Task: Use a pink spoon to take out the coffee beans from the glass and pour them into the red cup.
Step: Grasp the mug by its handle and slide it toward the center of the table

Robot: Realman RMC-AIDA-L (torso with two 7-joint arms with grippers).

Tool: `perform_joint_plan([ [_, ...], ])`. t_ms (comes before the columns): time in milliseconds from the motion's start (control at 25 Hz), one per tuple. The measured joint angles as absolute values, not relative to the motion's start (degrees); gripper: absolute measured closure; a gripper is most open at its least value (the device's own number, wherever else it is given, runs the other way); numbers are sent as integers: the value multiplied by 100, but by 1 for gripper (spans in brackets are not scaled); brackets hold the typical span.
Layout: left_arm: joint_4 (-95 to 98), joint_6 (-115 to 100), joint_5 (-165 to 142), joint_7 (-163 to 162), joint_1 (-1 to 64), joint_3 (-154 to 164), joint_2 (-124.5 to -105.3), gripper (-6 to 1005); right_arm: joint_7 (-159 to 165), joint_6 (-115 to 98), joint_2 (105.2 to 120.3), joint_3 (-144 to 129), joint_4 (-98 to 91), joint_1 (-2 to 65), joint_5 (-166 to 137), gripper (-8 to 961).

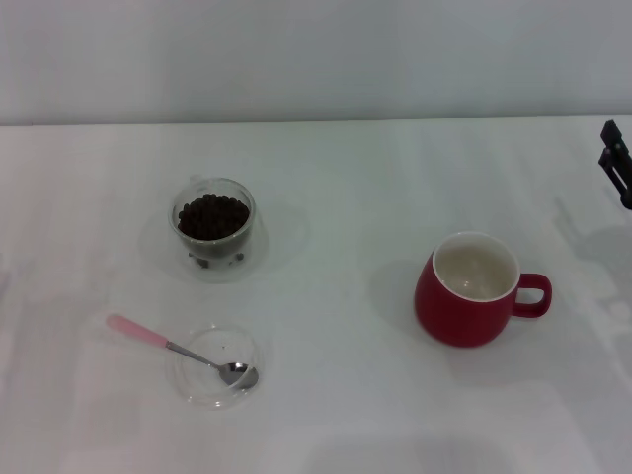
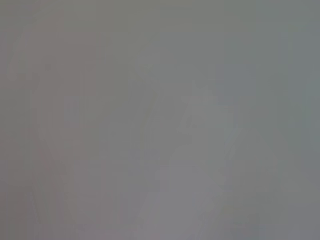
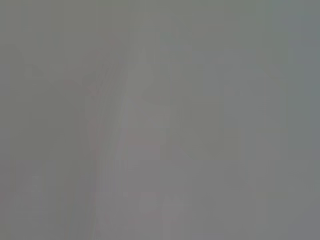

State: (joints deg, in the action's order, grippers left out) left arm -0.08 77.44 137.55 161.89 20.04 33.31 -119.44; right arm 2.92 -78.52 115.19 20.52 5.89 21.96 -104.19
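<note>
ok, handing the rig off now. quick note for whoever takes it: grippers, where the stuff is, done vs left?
Right gripper: just in at the table's far right edge, away from everything; open or shut not readable. Left gripper: not in view. Both wrist views show nothing usable.
Pink spoon: untouched, bowl resting in the shallow glass dish, handle pointing out to the left, near side.
Glass: behind the dish, full of coffee beans.
Red cup: on the right, empty, handle to the right.
Done: nothing.
Left: pick up spoon, scoop beans, pour into cup.
</note>
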Motion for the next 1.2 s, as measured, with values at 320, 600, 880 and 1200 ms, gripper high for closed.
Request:
perform_joint_plan([
  [320,-9,7699,13755,16189,2009,3331,-11943,135,395,-7888,11484,1514,479,1963,-10493,203],
  [600,-9,7685,13754,16189,2013,3331,-11944,135,1321,-8309,11478,368,-59,1600,-10495,203],
  [880,-11,7680,13754,16189,2013,3331,-11944,136,1502,-8615,11478,-150,-214,1201,-10494,203],
  [1200,107,7724,13766,16189,2013,3313,-11924,136,1490,-8636,11479,-410,-43,997,-10534,204],
])
